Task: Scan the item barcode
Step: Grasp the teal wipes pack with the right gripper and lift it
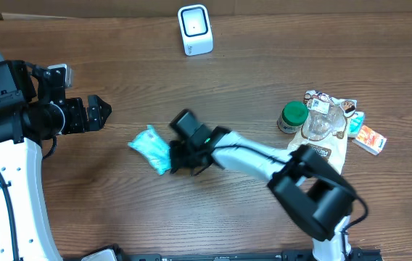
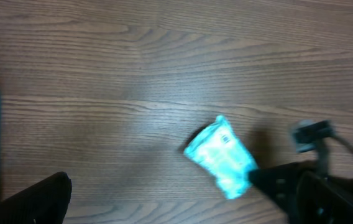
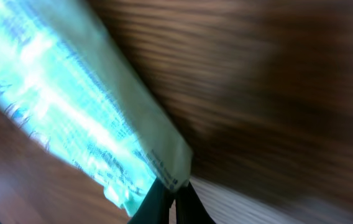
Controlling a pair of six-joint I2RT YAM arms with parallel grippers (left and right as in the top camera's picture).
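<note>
Teal packet (image 1: 150, 148) lies flat on the table (image 1: 264, 58), just off centre toward 8 o'clock. It looks like a thin foil or plastic pouch: probably light, soft and crinkly, likely to flop or fold if lifted by one end. The film looks slick, so the sealed edge seam is the best place to hold it, and the printed face must stay uncovered.

Right gripper (image 1: 177, 156) is closed tight on the packet's edge at its 3 o'clock side. The right wrist view shows the fingertips (image 3: 164, 198) pinching the seam corner. Left gripper (image 1: 99, 113) sits at 9 o'clock, spread wide and holding nothing, well apart from the packet.

White barcode scanner (image 1: 195, 30) stands at 12 o'clock, with bare wood between it and the packet. The barcode's position can't be read from here. At 3 o'clock there is a clutter pile: green-lidded jar (image 1: 293, 116), clear bottle (image 1: 318, 125) and orange box (image 1: 370, 138), all clear of the path.
</note>
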